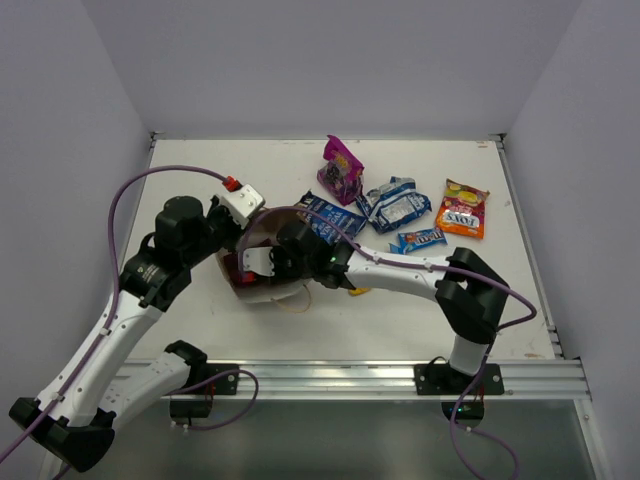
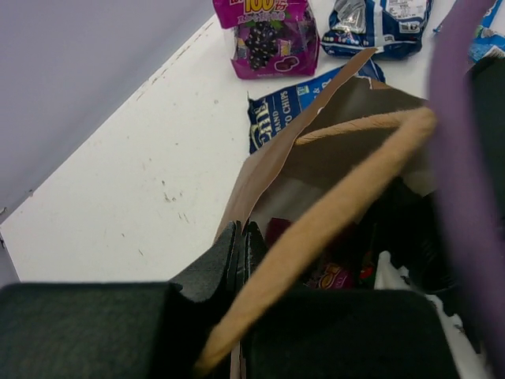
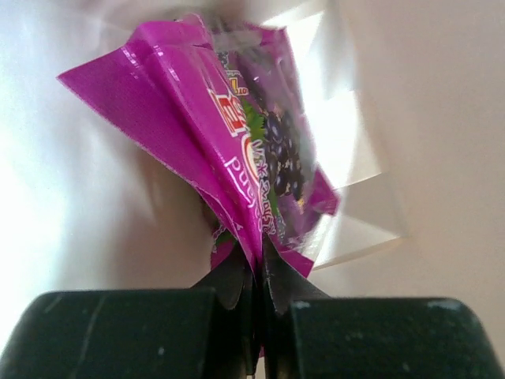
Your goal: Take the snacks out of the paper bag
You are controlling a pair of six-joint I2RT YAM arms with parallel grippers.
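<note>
Six out on table (image 1: 250, 165), beyond the jaws: grape pouch (image 1: 342, 170), chips bag (image 1: 325, 214), blue-white packet (image 1: 400, 205), orange-red packet (image 1: 463, 210), blue bar (image 1: 418, 239), yellow packet. Right jaws pinch second magenta pouch (image 3: 237, 158) inside paper bag (image 2: 339, 134); left jaws clamp its rim. Remainder hidden.

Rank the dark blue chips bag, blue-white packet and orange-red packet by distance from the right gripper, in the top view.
From the right gripper, shut on a magenta pouch inside the paper bag:
1. dark blue chips bag, beside the bag's mouth.
2. blue-white packet, farther right.
3. orange-red packet, rightmost.
</note>
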